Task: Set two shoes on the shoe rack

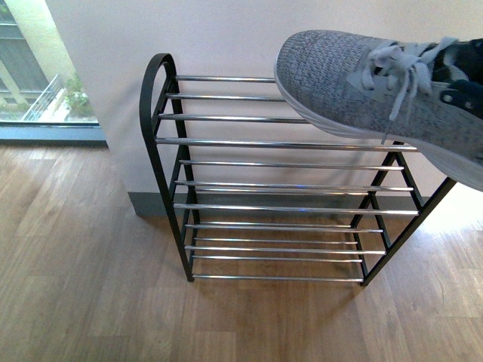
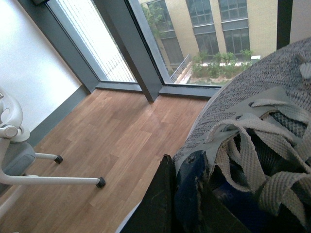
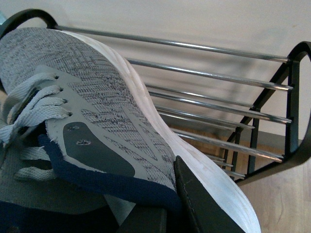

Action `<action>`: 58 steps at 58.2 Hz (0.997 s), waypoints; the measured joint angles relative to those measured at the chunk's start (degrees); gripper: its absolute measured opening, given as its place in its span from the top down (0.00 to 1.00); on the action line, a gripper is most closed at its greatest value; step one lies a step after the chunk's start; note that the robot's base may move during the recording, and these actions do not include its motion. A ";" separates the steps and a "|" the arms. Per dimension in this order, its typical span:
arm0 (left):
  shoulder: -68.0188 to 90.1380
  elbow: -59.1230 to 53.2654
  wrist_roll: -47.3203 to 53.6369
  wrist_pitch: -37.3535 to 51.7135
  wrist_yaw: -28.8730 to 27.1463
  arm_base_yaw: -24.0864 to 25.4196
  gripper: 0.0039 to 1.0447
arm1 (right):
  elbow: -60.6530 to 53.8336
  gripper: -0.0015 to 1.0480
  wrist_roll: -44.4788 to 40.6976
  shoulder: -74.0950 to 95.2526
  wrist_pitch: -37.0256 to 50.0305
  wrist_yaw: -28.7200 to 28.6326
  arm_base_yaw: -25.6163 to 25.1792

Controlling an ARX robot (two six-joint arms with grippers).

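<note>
Front view: a grey shoe (image 1: 362, 83) hangs over the right end of the shoe rack (image 1: 279, 207), above its top tier, toe pointing left. The rack stands on the wooden floor (image 1: 90, 302) against the wall (image 1: 226, 38).

Left wrist view: the left pincer (image 2: 187, 208) is clamped on the navy collar of the other shoe (image 2: 252, 97). Its laces lie just ahead of the pincer. A window (image 2: 204, 39) and a white chair base (image 2: 43, 179) are well beyond.

Right wrist view: the right pincer (image 3: 170, 213) grips the shoe at its collar, one finger (image 3: 194, 204) against the white-soled side. The rack's bars lie just beyond the pincer.
</note>
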 joint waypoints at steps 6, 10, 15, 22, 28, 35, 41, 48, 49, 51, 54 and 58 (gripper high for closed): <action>0.00 0.00 0.00 0.00 0.07 0.00 0.99 | 8.15 0.99 5.73 7.48 -0.39 6.25 3.74; 0.00 0.00 0.00 0.00 0.04 0.00 0.99 | 11.82 0.99 7.85 10.82 -1.27 9.68 4.61; 0.00 0.00 0.00 0.00 0.00 0.00 0.99 | 16.00 0.99 9.70 15.65 -1.79 15.30 5.01; 0.00 0.00 0.00 0.00 0.00 0.00 0.99 | 20.96 0.99 14.36 22.01 -6.43 20.57 4.00; 0.00 0.00 0.00 0.00 0.02 0.00 0.99 | 23.82 0.99 17.66 27.61 -8.61 23.87 1.88; 0.00 0.00 0.00 0.00 0.04 0.00 0.99 | 26.14 0.99 20.76 31.76 -8.52 25.22 -0.70; 0.00 0.00 0.00 0.00 0.02 0.00 0.99 | 27.98 0.99 21.79 33.38 -7.76 25.77 -1.05; 0.00 0.00 0.00 0.00 0.00 0.00 0.99 | 29.35 0.99 22.95 33.97 -8.44 24.35 -0.83; 0.00 0.00 0.00 0.00 0.00 0.00 0.99 | 29.62 0.99 23.34 33.97 -8.83 23.98 -0.81; 0.00 0.00 0.00 0.00 0.00 0.00 0.99 | 29.81 0.99 23.80 33.94 -8.96 23.63 -0.72; 0.00 0.00 0.00 0.00 0.02 0.00 0.99 | 30.60 0.99 25.16 33.94 -9.94 22.25 -0.76; 0.00 0.00 0.00 0.00 0.07 0.00 0.99 | 31.69 0.99 26.80 33.94 -11.10 21.62 -0.92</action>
